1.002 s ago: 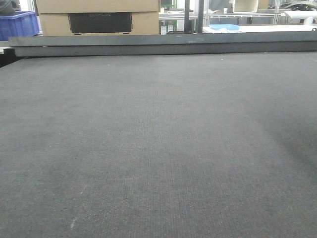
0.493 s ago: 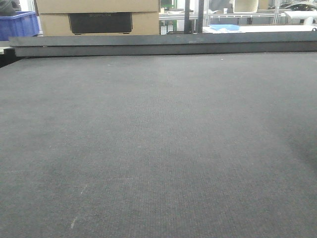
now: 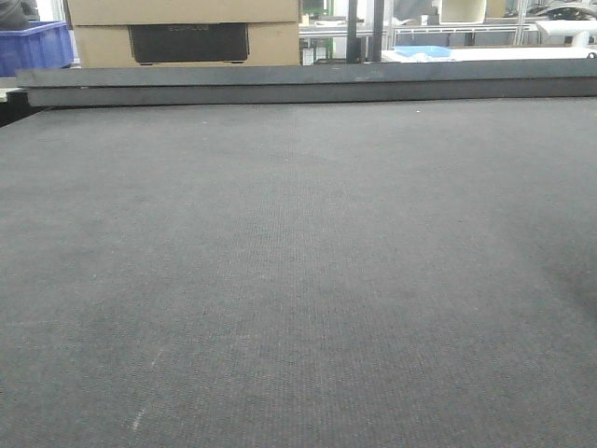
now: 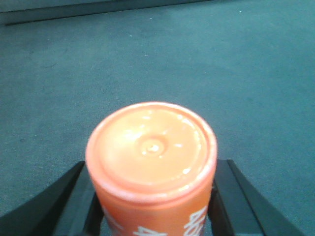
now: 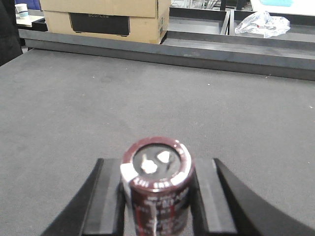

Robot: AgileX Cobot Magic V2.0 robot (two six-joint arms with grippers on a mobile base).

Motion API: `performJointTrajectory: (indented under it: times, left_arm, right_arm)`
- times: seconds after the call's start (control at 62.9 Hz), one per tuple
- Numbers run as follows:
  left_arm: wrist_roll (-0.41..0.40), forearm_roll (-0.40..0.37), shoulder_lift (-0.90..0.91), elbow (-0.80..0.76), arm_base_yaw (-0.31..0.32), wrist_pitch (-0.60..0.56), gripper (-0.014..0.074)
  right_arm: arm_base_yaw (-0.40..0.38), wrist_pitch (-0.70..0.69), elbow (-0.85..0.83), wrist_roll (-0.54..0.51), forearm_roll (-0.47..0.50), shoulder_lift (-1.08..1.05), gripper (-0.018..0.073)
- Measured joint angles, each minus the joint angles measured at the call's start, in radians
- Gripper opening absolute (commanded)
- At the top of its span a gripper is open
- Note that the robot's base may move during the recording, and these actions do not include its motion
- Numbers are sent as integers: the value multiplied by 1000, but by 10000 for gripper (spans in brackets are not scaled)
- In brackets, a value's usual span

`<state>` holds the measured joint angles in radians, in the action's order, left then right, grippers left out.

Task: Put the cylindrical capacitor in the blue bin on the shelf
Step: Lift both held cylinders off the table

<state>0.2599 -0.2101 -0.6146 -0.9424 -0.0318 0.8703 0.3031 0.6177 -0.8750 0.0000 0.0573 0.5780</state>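
In the right wrist view, the cylindrical capacitor (image 5: 156, 189) is a dark brown can with white print and two metal terminals on top. My right gripper (image 5: 157, 169) is shut on it, black fingers (image 5: 106, 196) against both sides, above the dark mat. My left gripper (image 4: 153, 172) is shut on an orange cylinder (image 4: 151, 147) with white lettering, also above the mat. A blue bin (image 3: 33, 47) stands beyond the table's far left corner. The shelf is out of view. Neither gripper shows in the front view.
A dark grey mat (image 3: 298, 280) covers the table, with a raised dark rail (image 3: 308, 84) along its far edge. A cardboard box (image 3: 187, 33) sits behind the rail. Grey trays and a clear plastic bag (image 5: 261, 22) lie at the far right.
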Motion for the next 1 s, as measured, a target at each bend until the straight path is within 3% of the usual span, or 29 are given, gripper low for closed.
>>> performJointTrajectory:
  times: [1.002]
  left_arm:
    - [0, 0, 0, 0, 0, -4, -111]
  right_arm:
    - [0, 0, 0, -7, -2, 0, -153]
